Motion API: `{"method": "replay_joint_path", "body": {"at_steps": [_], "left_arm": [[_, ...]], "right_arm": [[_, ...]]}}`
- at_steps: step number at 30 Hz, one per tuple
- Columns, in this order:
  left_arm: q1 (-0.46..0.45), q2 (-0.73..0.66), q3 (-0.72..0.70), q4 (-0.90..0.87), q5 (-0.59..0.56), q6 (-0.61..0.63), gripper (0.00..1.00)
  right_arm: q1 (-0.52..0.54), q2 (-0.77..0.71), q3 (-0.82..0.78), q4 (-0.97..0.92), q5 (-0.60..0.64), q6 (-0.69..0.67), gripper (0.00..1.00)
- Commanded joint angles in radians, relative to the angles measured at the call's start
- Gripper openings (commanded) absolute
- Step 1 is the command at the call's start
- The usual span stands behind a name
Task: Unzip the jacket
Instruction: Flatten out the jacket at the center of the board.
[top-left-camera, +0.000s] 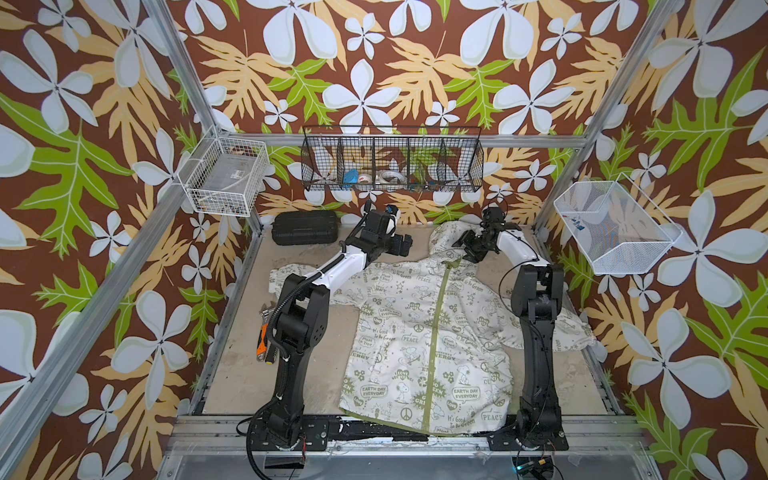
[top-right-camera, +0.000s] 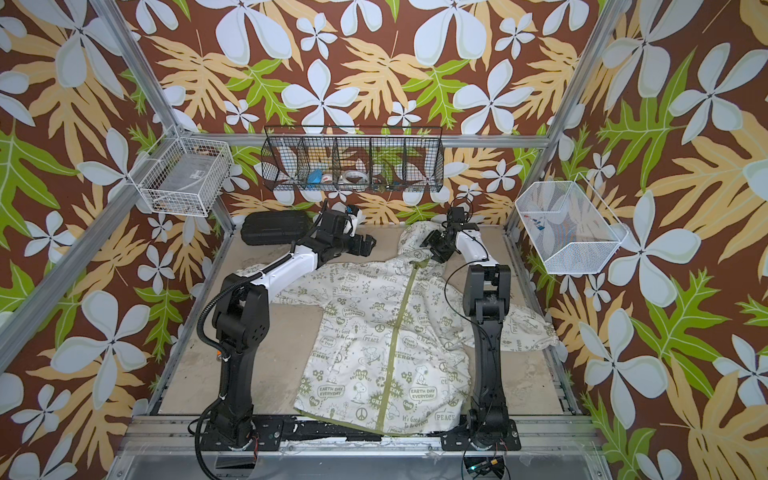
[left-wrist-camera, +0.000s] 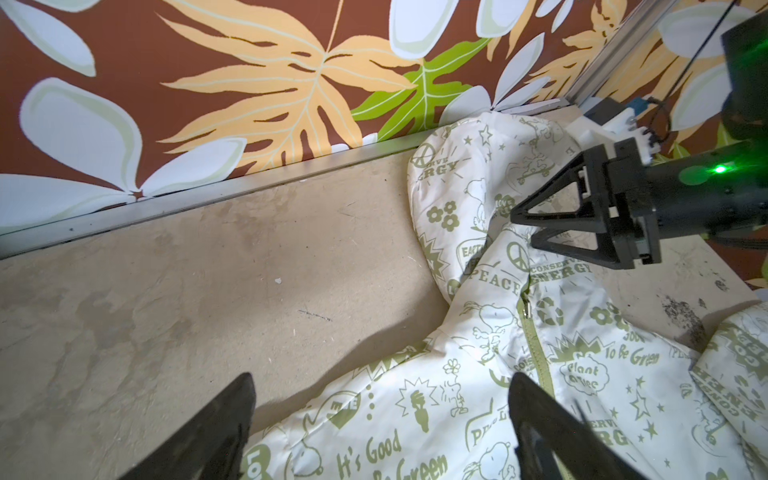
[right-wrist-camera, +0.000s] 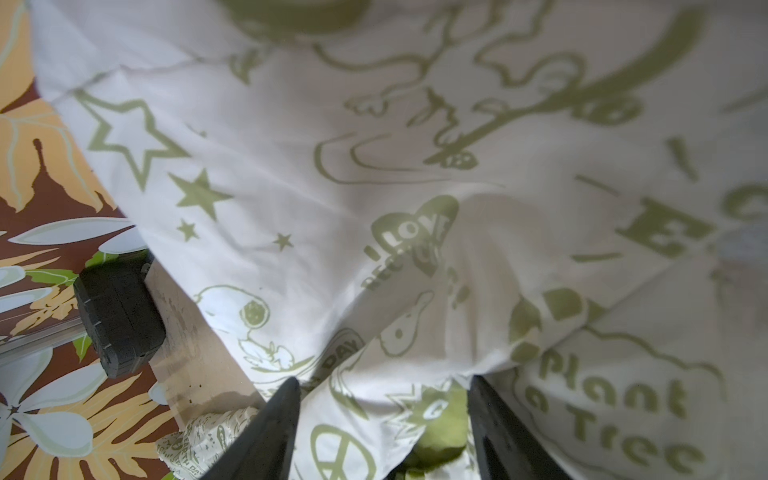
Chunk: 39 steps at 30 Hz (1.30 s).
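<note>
Two arms of black jointed links with glossy white forearm shells here: the left arm (top-left-camera: 299, 324) wears a ribbed black hose below its shell, the right arm (top-left-camera: 536, 332) a thin looping black wire. The right gripper (left-wrist-camera: 523, 230) shows black triangular open-frame fingers (left-wrist-camera: 524, 214), and a green light (left-wrist-camera: 719, 169) glows on the black housing behind them.

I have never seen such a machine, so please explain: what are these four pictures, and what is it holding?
Two robot arms stand at a table. Two pictures look down on the whole scene; two come from cameras on the arms' wrists. A printed jacket lies spread out, its green zipper zipped up; a black case sits at the back. The left end effector is open and empty. The right end effector sits at the collar with fabric between its jaws; whether it grips is unclear.
</note>
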Motion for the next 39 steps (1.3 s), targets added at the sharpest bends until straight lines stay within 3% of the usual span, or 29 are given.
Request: {"method": "replay_joint_path", "body": {"at_steps": [1,5,9,12,14,21,22,24,27,29,32,39], "left_arm": [[-0.015,-0.007,0.007,0.032,0.043,0.052,0.93],[-0.03,-0.012,-0.005,0.029,0.049,0.065,0.92],[-0.045,-0.013,-0.01,0.028,0.053,0.091,0.91],[-0.051,-0.006,-0.001,0.026,0.049,0.103,0.91],[-0.053,0.001,0.008,0.025,0.043,0.109,0.91],[-0.058,0.021,0.007,0.033,-0.002,0.117,0.91],[-0.059,0.02,-0.001,0.04,-0.013,0.111,0.91],[-0.059,0.012,-0.034,0.067,-0.053,0.084,0.9],[-0.059,-0.011,-0.085,0.102,-0.16,0.031,0.9],[-0.06,-0.014,-0.089,0.099,-0.207,0.006,0.9],[-0.059,0.001,-0.064,0.085,-0.208,-0.026,0.89],[-0.088,0.096,0.109,0.075,-0.062,-0.041,0.87]], "right_arm": [[-0.001,0.025,0.037,0.015,-0.023,0.011,0.63],[-0.001,0.042,0.063,0.057,-0.053,0.006,0.56],[0.005,0.06,0.105,0.11,-0.111,0.01,0.2],[0.024,0.071,0.16,0.108,-0.147,0.004,0.06],[0.038,0.065,0.167,0.115,-0.165,0.007,0.0],[0.112,0.049,0.186,0.123,-0.189,0.059,0.0],[0.124,0.053,0.195,0.126,-0.199,0.068,0.05],[0.148,0.07,0.223,0.128,-0.235,0.086,0.25],[0.156,0.08,0.295,0.085,-0.265,0.08,0.61],[0.146,0.048,0.307,0.069,-0.261,0.057,0.72],[0.105,-0.035,0.273,0.052,-0.249,0.017,0.73],[0.023,-0.173,0.173,-0.066,-0.164,-0.207,0.69]]}}
